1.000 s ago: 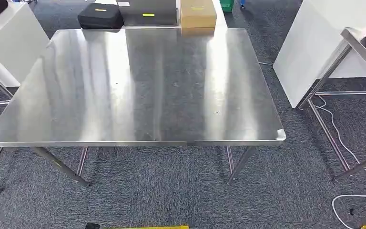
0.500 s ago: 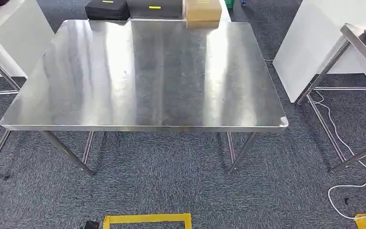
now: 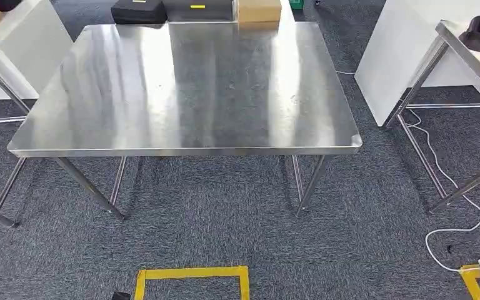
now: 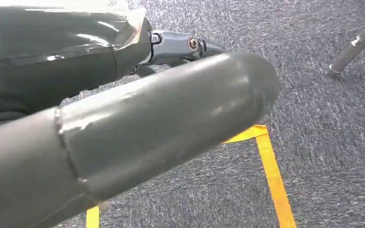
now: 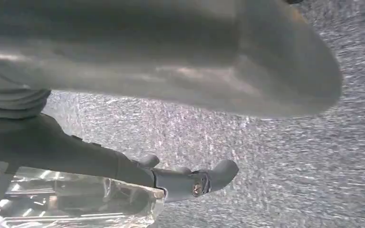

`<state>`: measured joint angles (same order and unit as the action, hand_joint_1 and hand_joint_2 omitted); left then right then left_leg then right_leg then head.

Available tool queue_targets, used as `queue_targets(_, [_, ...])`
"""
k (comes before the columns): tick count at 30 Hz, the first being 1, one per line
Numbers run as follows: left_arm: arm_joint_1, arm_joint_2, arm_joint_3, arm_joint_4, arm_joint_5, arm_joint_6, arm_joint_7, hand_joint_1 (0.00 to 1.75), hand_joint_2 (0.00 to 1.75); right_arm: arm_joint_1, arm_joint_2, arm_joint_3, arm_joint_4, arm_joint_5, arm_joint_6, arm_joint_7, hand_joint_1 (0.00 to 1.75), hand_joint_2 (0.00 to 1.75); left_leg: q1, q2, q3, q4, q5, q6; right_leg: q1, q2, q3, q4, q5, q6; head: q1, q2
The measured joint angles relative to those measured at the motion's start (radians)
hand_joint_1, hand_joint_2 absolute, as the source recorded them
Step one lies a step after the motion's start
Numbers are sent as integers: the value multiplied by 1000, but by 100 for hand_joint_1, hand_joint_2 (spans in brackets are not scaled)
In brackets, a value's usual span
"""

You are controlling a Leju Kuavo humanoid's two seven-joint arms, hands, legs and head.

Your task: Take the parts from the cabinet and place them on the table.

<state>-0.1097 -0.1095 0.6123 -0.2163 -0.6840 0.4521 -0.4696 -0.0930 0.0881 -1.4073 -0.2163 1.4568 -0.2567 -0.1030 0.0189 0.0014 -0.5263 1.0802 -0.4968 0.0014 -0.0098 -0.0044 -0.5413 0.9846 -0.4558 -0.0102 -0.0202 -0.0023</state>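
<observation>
Ahead, 1 steel table, 3 boxes behind, poss. cases.

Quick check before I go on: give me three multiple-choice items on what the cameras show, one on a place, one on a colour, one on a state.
1. Where is the yellow tape square?
A. On the steel table
B. On the carpet before the table's near edge
C. Under the table at the right

2. What colour is the cable on the floor at the right?
A. White
B. Red
C. Black

3. What is the right hand doing?
A. Hanging with its fingers spread, holding nothing
B. Pressing on the table top
C. Holding a clear plastic bag

Answers: B, the yellow tape square lies on the carpet short of the steel table. A, the cable is white. A, the right hand hangs with its fingers spread, holding nothing; the left hand hangs open and empty likewise.
</observation>
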Motion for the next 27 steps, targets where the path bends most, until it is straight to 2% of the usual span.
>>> queue_targets(1, [-4, 0, 0, 0, -7, 0, 3, 0, 0, 0, 0, 0, 0, -3, 0, 0, 0, 0, -2, -3, 43, -70, -24, 7, 3, -1, -5, 2, 3, 5, 0, 0])
queue_targets(2, [-7, 0, 0, 0, -10, 0, 5, 0, 0, 0, 1, 0, 0, -5, 0, 0, 0, 0, -5, -5, 51, -85, -20, 12, 7, -1, -9, 4, 8, 13, 3, 0])
queue_targets(4, [-8, -1, -1, 0, -16, 0, 6, 0, 0, -3, 0, 0, 0, -7, 0, 0, 0, 0, -12, -3, 41, -85, -17, 18, 5, -1, -11, 3, 18, 27, 0, 0])
queue_targets(5, [-9, -1, -1, 0, -16, 0, 8, 0, 0, -3, 0, 0, 0, -8, 0, 0, 0, 0, -13, -3, 38, -89, -11, 28, 5, -1, -12, -1, 25, 37, 2, 0])
queue_targets(6, [-10, -5, 0, 0, -16, -1, 8, 0, 0, -1, -1, 0, 0, -8, 0, 2, 0, 0, -1, 2, 37, -105, 5, 42, 16, -1, -18, 8, 21, 42, 2, 0])
queue_targets(7, [-11, -6, -1, 0, -16, -2, 8, 0, 0, 1, -2, 0, 0, -9, 0, 3, 0, 0, -6, 5, 27, -108, 14, 49, 9, 1, -39, 36, -8, 38, 2, 0])
queue_targets(8, [-13, -5, 0, 0, -16, -2, 8, 0, 0, 1, -1, 0, 0, -9, -1, 3, 0, 0, -5, 6, 16, -107, 23, 58, 7, 2, -66, 97, -57, 29, 9, 0])
queue_targets(9, [-13, -5, 0, 0, -16, -3, 8, 0, 0, 1, 0, 0, 0, -11, -2, 7, 0, 0, -6, 6, 3, -106, 32, 57, 6, 2, -97, 179, -104, 26, 11, 0])
queue_targets(10, [-13, -5, 0, 0, -16, -4, 8, 0, 0, 1, 0, 0, 0, -11, -3, 10, 0, 0, -8, 8, -8, -105, 40, 57, 3, 2, -126, 259, -140, 27, 9, 0])
queue_targets(11, [-13, -5, 0, 0, -16, -5, 8, 0, 0, 2, 0, 0, 0, -11, -3, 11, 0, 0, -9, 9, -20, -103, 48, 56, 2, 2, -141, 316, -155, 34, 11, 0])
queue_targets(12, [-13, -5, 0, 0, -16, -5, 8, 0, 0, 3, 0, 0, 0, -11, -4, 12, 0, 0, -9, 10, -29, -103, 55, 54, 0, 2, -128, 318, -148, 44, 10, 0])
queue_targets(13, [-13, -5, 0, 0, -16, -5, 8, 0, 0, 3, 0, 0, 0, -10, -5, 13, 0, 0, -9, 10, -37, -103, 62, 52, -1, 2, -90, 269, -124, 55, 11, 0])
queue_targets(14, [-13, -5, 0, 0, -16, -6, 8, 0, 0, 3, 0, 0, 0, -9, -6, 14, 0, 0, -8, 9, -44, -102, 68, 48, -3, 2, -28, 178, -93, 65, 11, 0])
queue_targets(15, [-13, -5, 0, 0, -16, -6, 8, 0, 0, 2, -1, 0, 0, -8, -8, 14, 0, 0, -8, 9, -49, -100, 73, 43, -7, 2, 42, 68, -68, 70, 11, 0])
queue_targets(16, [-12, -5, 0, 0, -16, -5, 8, 0, 0, 0, -1, 0, 0, -5, -8, 15, 0, 0, -10, 9, -53, -95, 77, 37, -11, 2, 96, -24, -76, 65, 13, 0])
queue_targets(17, [-11, -4, 0, 0, -14, -5, 8, 0, 0, -1, -1, 0, 0, -3, -8, 16, 0, 0, -12, 8, -57, -94, 81, 32, 1, 8, 104, -23, -65, 54, 12, 0])
queue_targets(18, [-11, -3, 0, 0, -14, -5, 8, 0, 0, 2, 0, 0, 0, -3, -8, 16, 0, 0, -13, 7, -56, -92, 88, 24, 4, 9, 84, -20, -59, 49, 11, 0])
queue_targets(19, [-11, -4, 0, 0, -14, -5, 8, 0, 0, 1, 0, 0, 0, -2, -8, 18, 0, 0, -13, 7, -59, -91, 92, 20, 6, 10, 78, -19, -60, 43, 16, 0])
queue_targets(20, [-9, -5, 0, 0, -14, -5, 8, 0, 0, 1, 0, 0, 0, -2, -8, 19, 0, 0, -11, 6, -60, -95, 97, 12, 9, 9, 73, -18, -59, 39, 13, 0])
queue_targets(21, [-6, -4, 0, 0, -12, -4, 8, 0, 0, 2, 0, 0, 0, -2, -9, 20, 0, 0, -10, 6, -66, -91, 98, 6, -6, 9, 71, -24, -49, 24, 13, 0])
queue_targets(22, [-3, -1, 0, 0, -12, -3, 7, 0, 0, 1, 2, 0, 1, -2, -8, 20, 0, 0, -6, 2, -78, -65, 60, 3, -11, 5, 63, -25, -40, 10, 11, 0])
queue_targets(23, [-1, -2, 0, 0, -12, -3, 7, 0, 0, 2, 0, 0, 1, -2, -9, 21, 0, 0, -4, 1, -94, -15, 5, 2, -9, 4, 55, -25, -32, -5, 7, 0])
queue_targets(24, [1, -3, 0, 0, -12, -2, 7, 0, 0, 3, 0, 0, 1, -2, -9, 22, 0, 0, -4, 0, -119, 61, -53, -2, -7, 1, 45, -24, -25, -11, 6, 0])
queue_targets(25, [3, -2, 0, 0, -12, -2, 7, 0, 0, 4, 0, 0, 1, -2, -9, 24, 0, 0, -4, 0, -143, 141, -99, -7, -4, 0, 35, -23, -17, -13, 6, 0])
queue_targets(26, [5, -2, 0, 0, -12, -2, 7, 0, 0, 4, 0, 0, 1, -2, -9, 27, 0, 0, -2, 0, -156, 196, -118, -10, -2, 0, 33, -23, -10, -13, 5, 0])
queue_targets(27, [7, -2, 0, 0, -12, -2, 7, 0, 0, 5, 0, 0, 1, -2, -9, 30, 0, 0, -1, 0, -149, 211, -112, -10, 0, 0, 22, -20, -2, -12, 7, 0])
